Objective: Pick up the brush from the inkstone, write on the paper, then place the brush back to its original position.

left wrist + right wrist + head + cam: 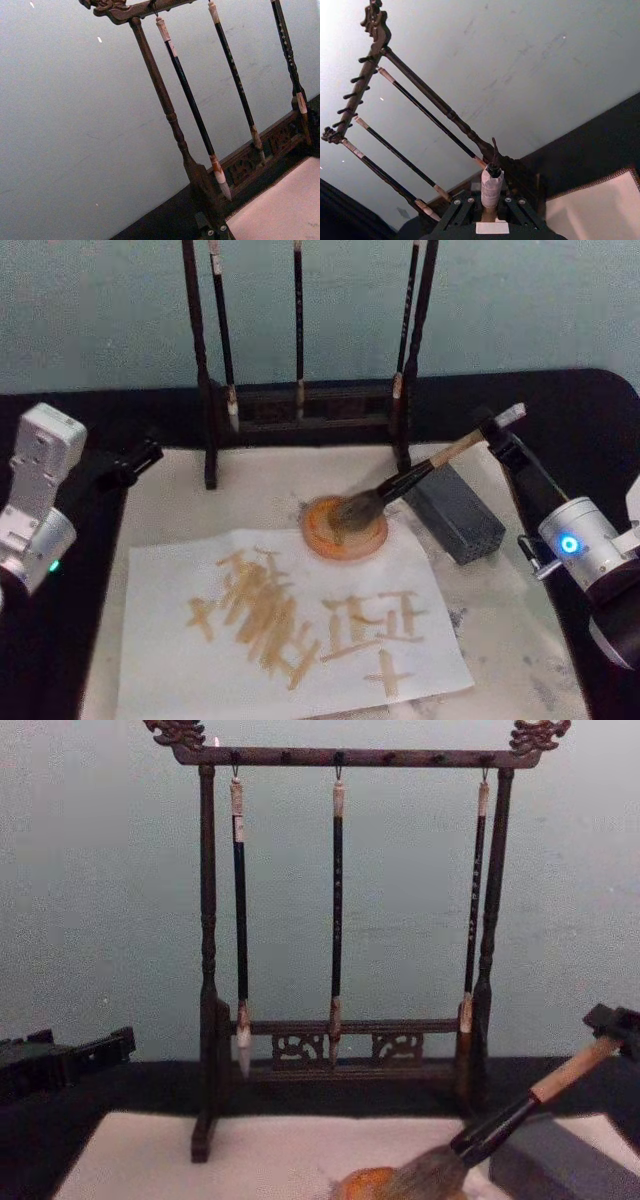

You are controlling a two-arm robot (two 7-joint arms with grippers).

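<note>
We see the paper [290, 625], marked with tan strokes, lying down-left of our right gripper [497, 432]. That gripper is clenched on the upper handle of the brush [400, 483], which slants away from it, bristles resting in the inkstone [345, 527]. Our left gripper [140, 455] idles far left, fingers indistinct.

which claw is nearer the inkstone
Right. The right claw grips the brush resting in the inkstone; the left claw sits at the table's far left edge.

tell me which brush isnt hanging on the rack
The brush with the thick tan handle: it leans with bristles in the inkstone, held by the right gripper.
</note>
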